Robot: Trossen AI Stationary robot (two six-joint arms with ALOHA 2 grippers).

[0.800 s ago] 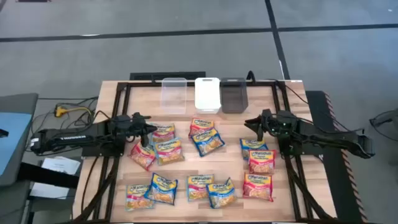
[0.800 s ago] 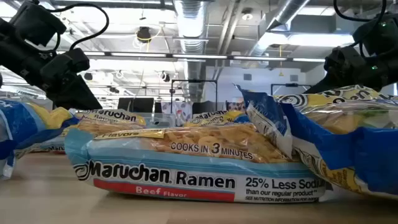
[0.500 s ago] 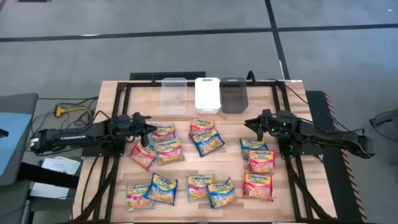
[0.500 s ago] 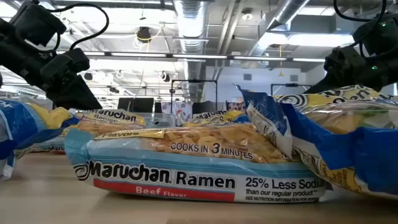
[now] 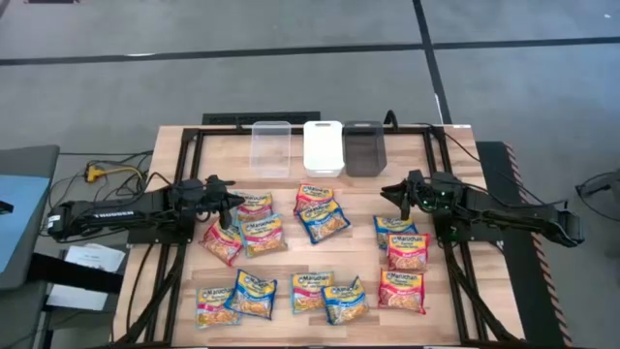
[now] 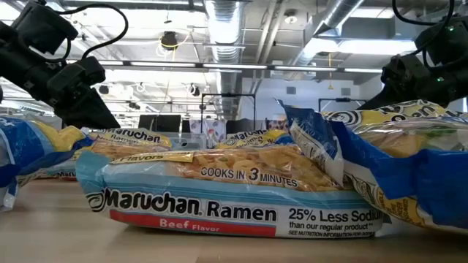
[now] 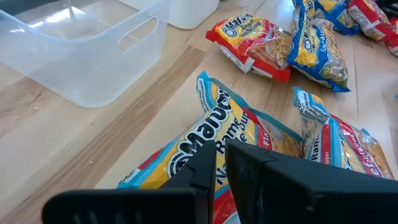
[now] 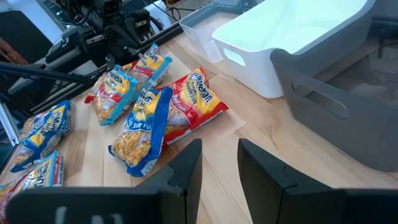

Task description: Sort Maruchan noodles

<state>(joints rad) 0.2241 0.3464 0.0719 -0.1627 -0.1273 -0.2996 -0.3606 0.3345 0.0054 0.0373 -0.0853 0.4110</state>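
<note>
Left wrist view, shut left gripper [image 7: 220,163] over blue noodle packet [image 7: 205,134]

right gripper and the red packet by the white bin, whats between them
Only bare wooden table. In the right wrist view the open fingers of the right gripper point at the red packet, and nothing lies on the boards between; the high view agrees.

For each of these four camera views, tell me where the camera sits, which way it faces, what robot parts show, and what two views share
High view: overhead, facing down at a slant; both arms, table, three bins.
Low view: table-top height, facing level across; beef packet, both arms above.
Left wrist view: on the left arm, past the shut left gripper toward the clear bin.
Right wrist view: on the right arm, right gripper, white bin.
Shared: both wrist views show the red packet.
</note>
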